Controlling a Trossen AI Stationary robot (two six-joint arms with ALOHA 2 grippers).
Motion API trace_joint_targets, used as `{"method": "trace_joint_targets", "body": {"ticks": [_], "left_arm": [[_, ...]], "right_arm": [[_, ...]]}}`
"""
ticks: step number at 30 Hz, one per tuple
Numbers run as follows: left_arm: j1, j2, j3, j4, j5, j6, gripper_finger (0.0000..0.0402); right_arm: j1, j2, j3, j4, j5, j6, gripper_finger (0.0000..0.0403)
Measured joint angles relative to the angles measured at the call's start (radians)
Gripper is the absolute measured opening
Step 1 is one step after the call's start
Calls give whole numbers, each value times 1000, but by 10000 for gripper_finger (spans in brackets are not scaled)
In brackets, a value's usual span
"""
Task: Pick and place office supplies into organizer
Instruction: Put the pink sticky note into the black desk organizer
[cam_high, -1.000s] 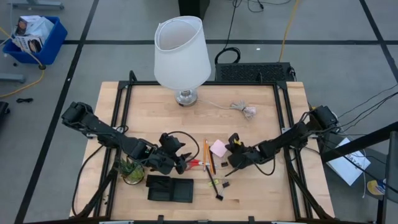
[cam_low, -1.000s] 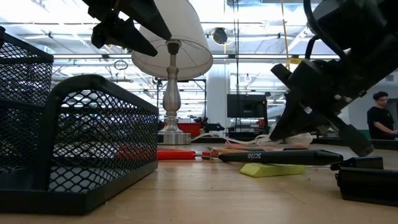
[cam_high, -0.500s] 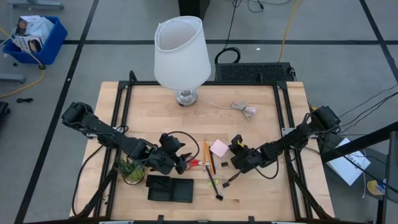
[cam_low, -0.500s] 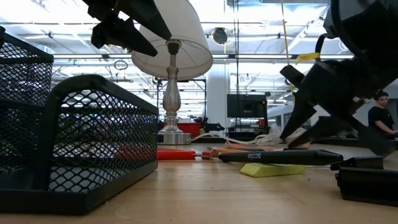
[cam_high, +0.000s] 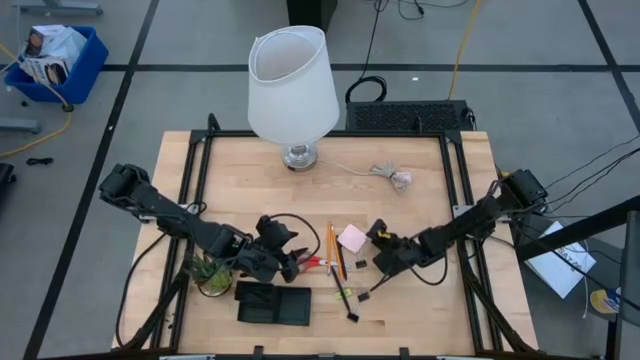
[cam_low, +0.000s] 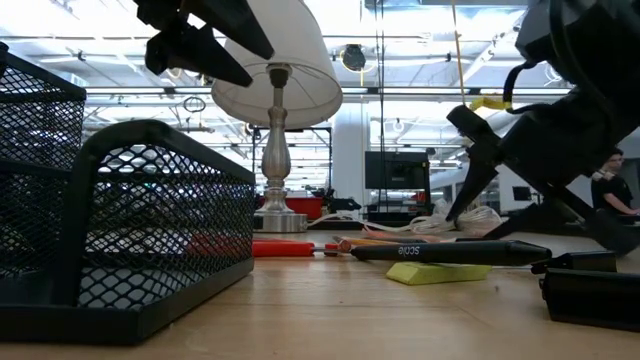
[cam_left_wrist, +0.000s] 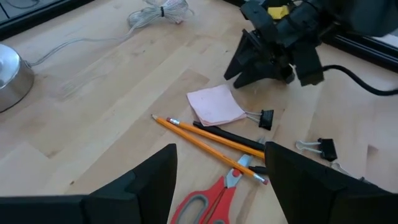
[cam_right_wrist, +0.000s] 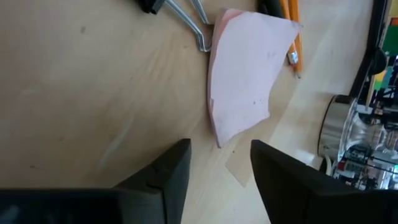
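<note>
The right end effector (cam_high: 381, 240), fingers spread and empty, hovers just beside the thin pink square sticky-note pad (cam_right_wrist: 245, 71), which lies flat on the wooden surface (cam_high: 420, 200). Closing there could pinch nothing, or shove the pad into the orange pencils (cam_left_wrist: 208, 138) and silver-handled black binder clip (cam_left_wrist: 261, 117). The left end effector (cam_left_wrist: 217, 180), also spread, waits over the red-handled scissors (cam_left_wrist: 208, 200).

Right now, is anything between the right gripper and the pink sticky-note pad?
Nothing visible. The right gripper, fingers open, points at the pink sticky-note pad across bare wood. A binder clip touches the pad's side edge, off the approach line.
</note>
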Motion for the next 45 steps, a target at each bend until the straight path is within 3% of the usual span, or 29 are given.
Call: {"method": "trace_joint_targets", "body": {"ticks": [7,19,23,27,29,32,36,45], "left_arm": [[-5,0,0,0,0,5,243],[-11,0,0,20,14,-2,243],[-21,0,0,53,20,12,243],[-33,0,0,55,21,7,243],[-38,0,0,55,20,5,243],[-40,0,0,55,20,5,243],[-39,0,0,55,11,1,243],[-39,0,0,56,10,8,243]], "right_arm": [[-32,0,0,57,-15,-64,154],[-104,7,0,147,-146,-174,137],[-118,43,0,175,-162,-159,96],[-120,56,2,202,-185,-120,20],[-117,56,0,218,-182,-104,9],[-105,57,1,258,-142,-63,3],[-69,56,0,295,4,-75,2],[32,6,45,281,163,-67,1]]}}
